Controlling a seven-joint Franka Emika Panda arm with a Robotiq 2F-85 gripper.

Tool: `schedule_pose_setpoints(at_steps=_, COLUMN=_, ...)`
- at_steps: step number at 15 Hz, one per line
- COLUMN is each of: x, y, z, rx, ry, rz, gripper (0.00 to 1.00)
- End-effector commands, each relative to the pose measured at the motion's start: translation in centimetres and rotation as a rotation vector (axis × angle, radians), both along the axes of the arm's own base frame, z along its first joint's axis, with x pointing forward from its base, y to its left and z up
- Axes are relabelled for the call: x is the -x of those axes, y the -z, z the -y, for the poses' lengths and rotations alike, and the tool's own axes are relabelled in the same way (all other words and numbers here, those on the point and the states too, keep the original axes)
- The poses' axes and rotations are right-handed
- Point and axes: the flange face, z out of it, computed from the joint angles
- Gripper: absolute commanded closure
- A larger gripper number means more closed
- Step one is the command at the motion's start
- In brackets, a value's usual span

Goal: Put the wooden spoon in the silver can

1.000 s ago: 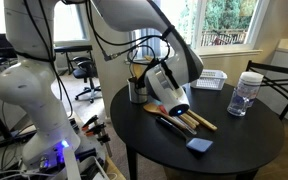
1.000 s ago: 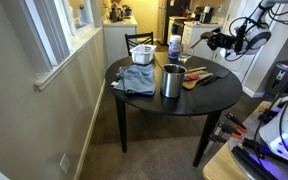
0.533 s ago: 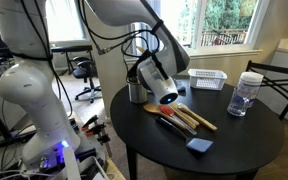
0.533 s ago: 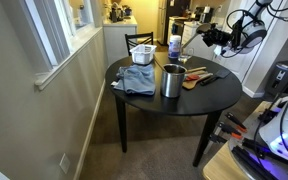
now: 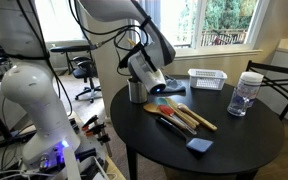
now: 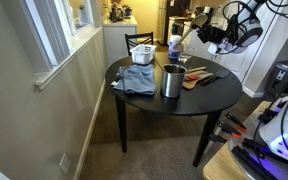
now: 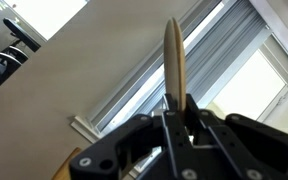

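Observation:
My gripper (image 7: pixel 179 108) is shut on the thin handle of the wooden spoon (image 7: pixel 173 60), which points straight out from the jaws toward a window. In an exterior view the gripper (image 6: pixel 208 33) hangs above the far side of the round black table, and the spoon (image 6: pixel 189 40) slants down from it. The silver can (image 6: pixel 171 81) stands upright near the table's edge. In an exterior view the gripper (image 5: pixel 157 84) is just beside and above the can (image 5: pixel 136 91). The spoon's bowl shows in an exterior view.
Several wooden and dark utensils (image 5: pixel 184 117) lie on the table (image 5: pixel 234 150), with a blue-headed spatula (image 5: pixel 198 145), a clear jar with a white lid (image 5: pixel 247 93) and a white basket (image 5: pixel 208 78). A blue cloth (image 6: pixel 137 79) lies beside the can.
My arm has risen from the utensils on the table and swung toward the silver can, carrying the spoon with it.

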Motion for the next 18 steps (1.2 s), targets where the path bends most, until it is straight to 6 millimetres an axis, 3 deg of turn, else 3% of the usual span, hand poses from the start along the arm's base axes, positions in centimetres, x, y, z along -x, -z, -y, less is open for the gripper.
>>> schedule_pose_setpoints(at_steps=1, x=1.5, y=-1.0, z=-3.0, rx=-0.033, ry=-0.027, rz=-0.067, gripper=0.94)
schedule_pose_setpoints(at_steps=7, x=3.4, y=-0.2, z=-6.5, rx=-0.055, ry=-0.069, rz=-0.158, gripper=0.94)
schedule_pose_setpoints(at_steps=18, x=5.4, y=1.0, z=-8.7, rx=-0.153, ry=-0.015, rz=-0.289, gripper=0.94)
